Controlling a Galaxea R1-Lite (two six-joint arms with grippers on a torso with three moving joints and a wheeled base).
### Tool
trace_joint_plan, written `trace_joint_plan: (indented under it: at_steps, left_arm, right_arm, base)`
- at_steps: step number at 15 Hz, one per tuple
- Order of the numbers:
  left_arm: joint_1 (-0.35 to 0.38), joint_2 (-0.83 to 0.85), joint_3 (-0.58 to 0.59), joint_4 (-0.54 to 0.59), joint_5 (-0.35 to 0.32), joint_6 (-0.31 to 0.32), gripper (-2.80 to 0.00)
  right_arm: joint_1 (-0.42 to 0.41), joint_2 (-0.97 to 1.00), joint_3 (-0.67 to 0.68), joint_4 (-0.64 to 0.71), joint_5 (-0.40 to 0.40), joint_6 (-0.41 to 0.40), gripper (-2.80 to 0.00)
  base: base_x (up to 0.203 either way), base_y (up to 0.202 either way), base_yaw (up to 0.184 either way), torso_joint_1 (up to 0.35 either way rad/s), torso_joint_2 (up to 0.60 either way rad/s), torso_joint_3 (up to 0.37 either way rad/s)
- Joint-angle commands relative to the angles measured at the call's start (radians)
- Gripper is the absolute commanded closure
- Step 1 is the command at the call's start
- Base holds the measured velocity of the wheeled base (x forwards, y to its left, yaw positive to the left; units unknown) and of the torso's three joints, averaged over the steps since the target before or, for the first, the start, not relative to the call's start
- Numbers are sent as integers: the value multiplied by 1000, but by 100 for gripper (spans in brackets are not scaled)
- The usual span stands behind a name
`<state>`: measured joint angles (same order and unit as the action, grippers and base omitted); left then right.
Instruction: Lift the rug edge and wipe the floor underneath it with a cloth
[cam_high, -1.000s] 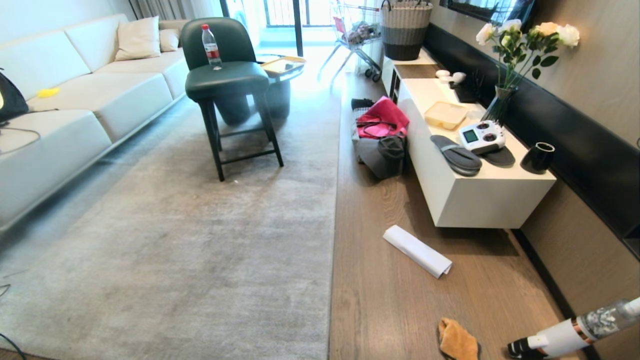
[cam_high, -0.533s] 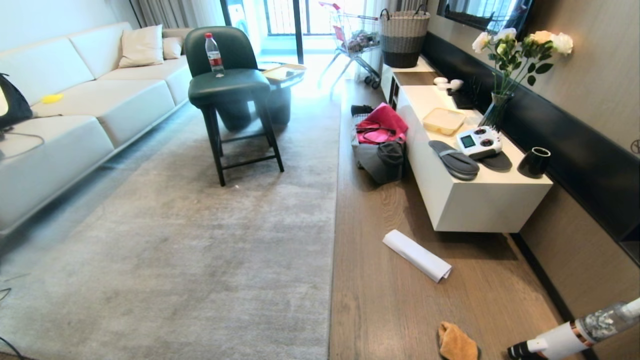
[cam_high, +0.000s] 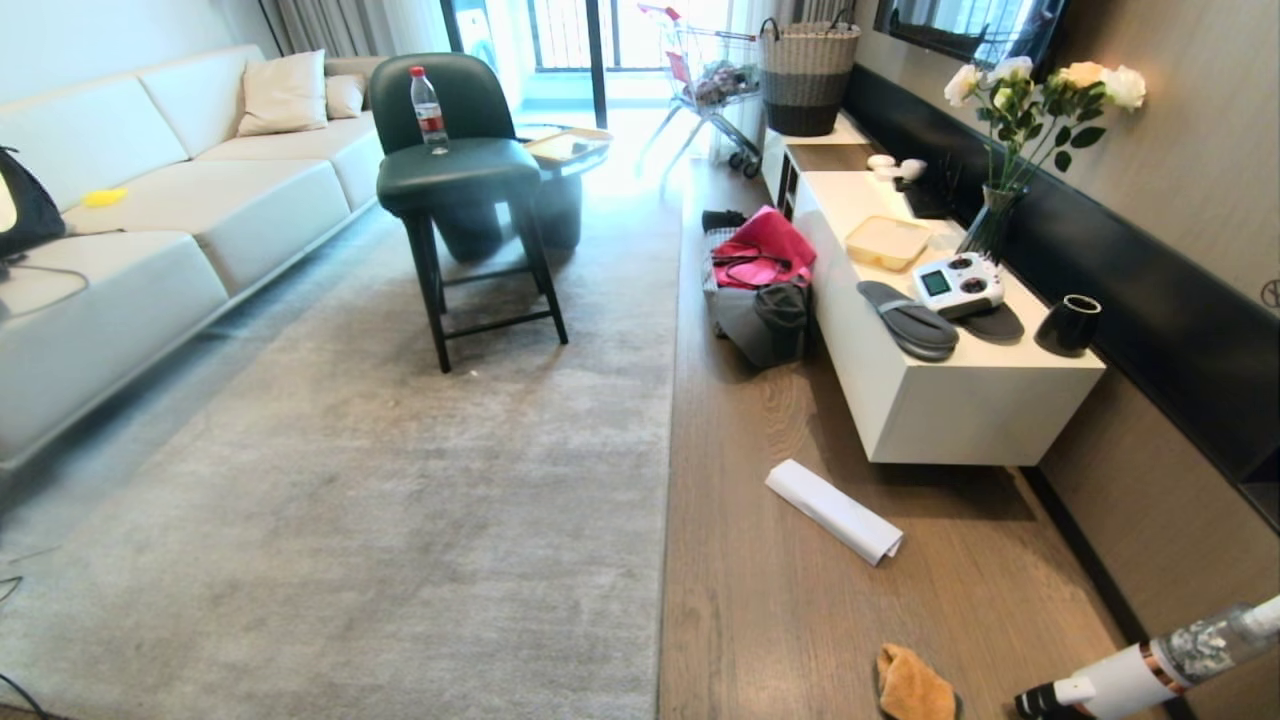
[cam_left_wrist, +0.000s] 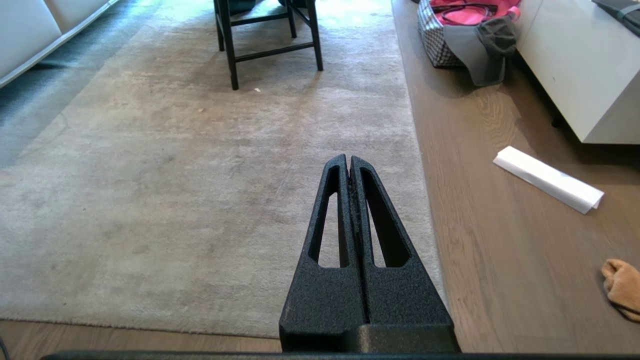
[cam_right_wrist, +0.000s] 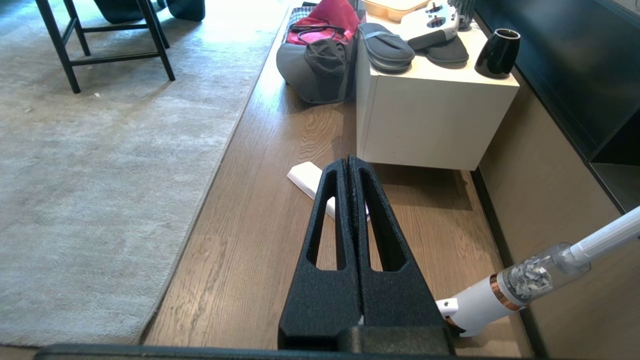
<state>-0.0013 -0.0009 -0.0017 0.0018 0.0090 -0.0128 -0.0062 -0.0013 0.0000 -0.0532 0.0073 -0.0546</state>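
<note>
Large light grey short-pile rug lies flat on the floor, filling the left and centre of the head view; its long right edge runs straight, none of it raised. Brown-grey wood-grain plank floor shows as a strip to the right of that edge. Small orange-tan fluffy cloth sits crumpled on the planks at the near end of the strip, apart from the rug edge. Just right of the cloth, the head of a white stick vacuum with a clear dust bin rests on the floor by the wall.

White rolled sheet of paper lies slantwise on the planks farther out, near the corner of a low white cabinet. On the cabinet top: grey slippers, a white remote controller, a black cup, a vase of white and cream flowers. A pink and grey bag slumps on the floor against the cabinet's left side.

Dark green chair stands on the rug, a clear bottle with a red label upright on its seat. Cream sofa along the rug's left side.

Left hand closed, fingertips together, empty, hanging over the rug close to its right edge. Right hand closed, empty, over the plank strip with the paper roll beyond its tips.
</note>
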Motion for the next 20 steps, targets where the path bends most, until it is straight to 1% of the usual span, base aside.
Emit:
trace_joint_plan:
  at_steps: [1,20]
  left_arm:
    - [0,1,0,0,0,0,0]
    - [0,1,1,0,1,-1,0]
  right_arm:
    - [0,1,0,0,0,-1,0]
    - [0,1,0,0,0,-1,0]
  base:
    - [0,0,0,0,0,0]
    - [0,0,0,0,0,0]
